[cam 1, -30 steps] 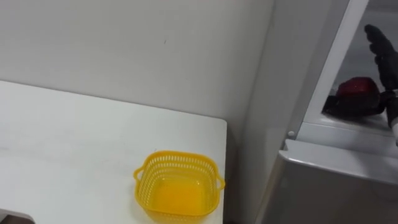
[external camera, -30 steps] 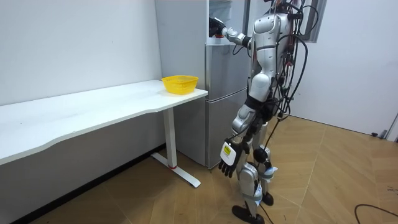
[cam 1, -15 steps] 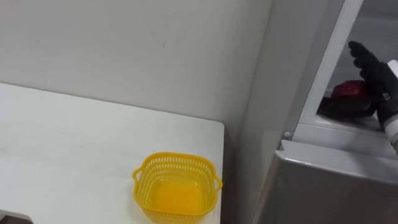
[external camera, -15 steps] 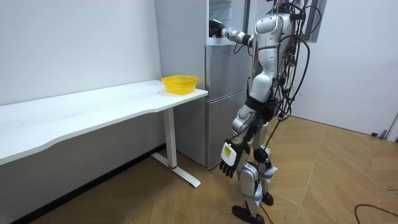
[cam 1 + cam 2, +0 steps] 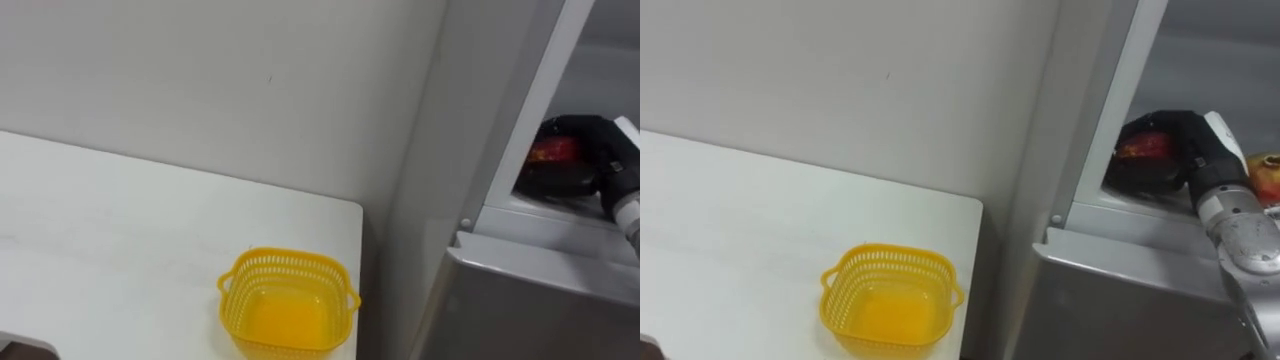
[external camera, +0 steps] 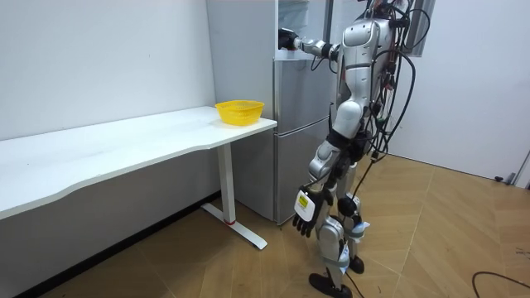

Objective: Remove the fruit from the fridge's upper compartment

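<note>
Seemingly the right hand [image 5: 1187,136] clasps a red fruit [image 5: 1143,149] in the fridge [image 5: 1130,292].

The right hand [image 5: 1185,138] curls over the red fruit [image 5: 1142,149] on the fridge shelf [image 5: 1130,203], hiding most of it. A second fruit [image 5: 1268,177] beside it is cut off at the right eye view's edge.

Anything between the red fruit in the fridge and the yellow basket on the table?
Only the fridge's side wall stands between them. The right hand is curled round the red fruit, which likely must come out the front first, then across to the basket.
</note>
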